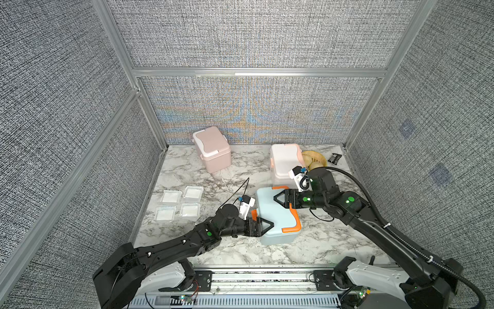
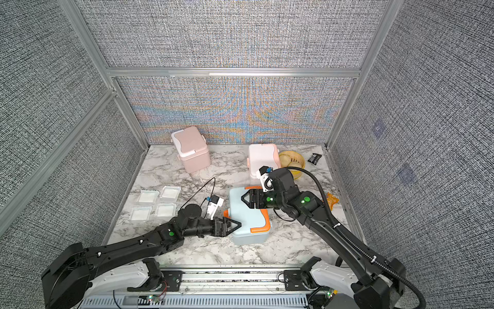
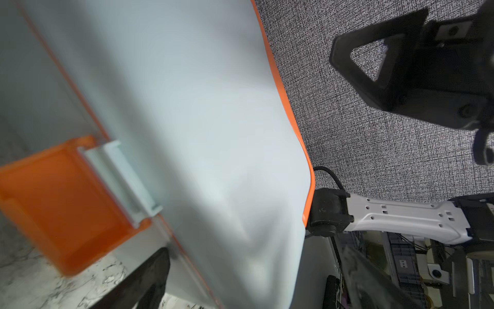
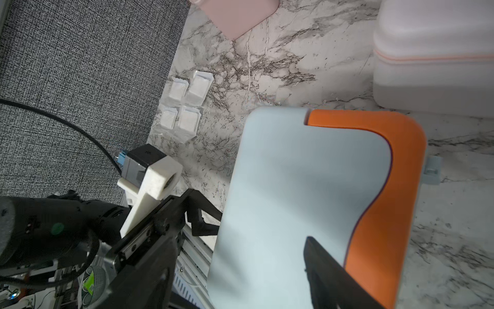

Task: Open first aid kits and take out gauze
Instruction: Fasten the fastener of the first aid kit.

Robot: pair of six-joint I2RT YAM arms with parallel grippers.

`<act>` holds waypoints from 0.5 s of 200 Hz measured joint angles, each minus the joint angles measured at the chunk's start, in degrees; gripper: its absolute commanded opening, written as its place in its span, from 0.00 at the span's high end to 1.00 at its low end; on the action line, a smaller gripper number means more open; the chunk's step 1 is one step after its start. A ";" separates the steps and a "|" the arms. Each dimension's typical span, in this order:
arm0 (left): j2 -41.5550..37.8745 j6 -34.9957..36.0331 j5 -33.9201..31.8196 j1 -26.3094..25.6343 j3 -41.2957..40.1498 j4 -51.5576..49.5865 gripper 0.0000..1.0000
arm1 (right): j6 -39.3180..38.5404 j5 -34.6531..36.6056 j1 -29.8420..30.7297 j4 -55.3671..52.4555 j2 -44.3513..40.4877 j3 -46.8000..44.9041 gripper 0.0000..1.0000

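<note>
Left claw (image 1: 269,226) wide, arm low, at blue kit (image 1: 278,236) edge; right claw (image 1: 276,198) over lid (image 1: 267,207), spread unclear.

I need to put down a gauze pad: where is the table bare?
Bare marble: between the pink kit and the white kit, and the front strip before the blue kit. Crowded: four gauze pads at the left, and the blue kit, with the left gripper and right gripper at it.
</note>
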 measured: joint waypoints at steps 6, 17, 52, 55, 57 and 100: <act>-0.79 0.00 -0.17 0.00 -0.28 -0.33 0.00 | -0.31 0.70 0.57 -0.59 0.31 0.52 0.29; -3.28 0.09 -1.73 0.02 -0.76 -1.29 0.00 | -1.16 2.71 2.12 -2.23 0.94 1.90 0.30; -12.59 3.19 -6.03 1.60 -0.92 -7.93 0.00 | -4.17 12.46 8.35 -8.79 4.72 8.59 0.31; -13.31 3.56 -6.40 1.97 -0.76 -8.96 0.00 | -4.42 13.29 8.81 -9.38 5.14 9.09 0.32; -13.62 3.72 -6.64 2.14 -0.70 -9.38 0.00 | -4.57 13.88 9.20 -9.81 5.46 9.46 0.32; -16.28 5.73 -6.62 10.29 -0.79 -15.78 0.00 | -7.21 24.48 15.08 -17.75 12.68 16.87 0.42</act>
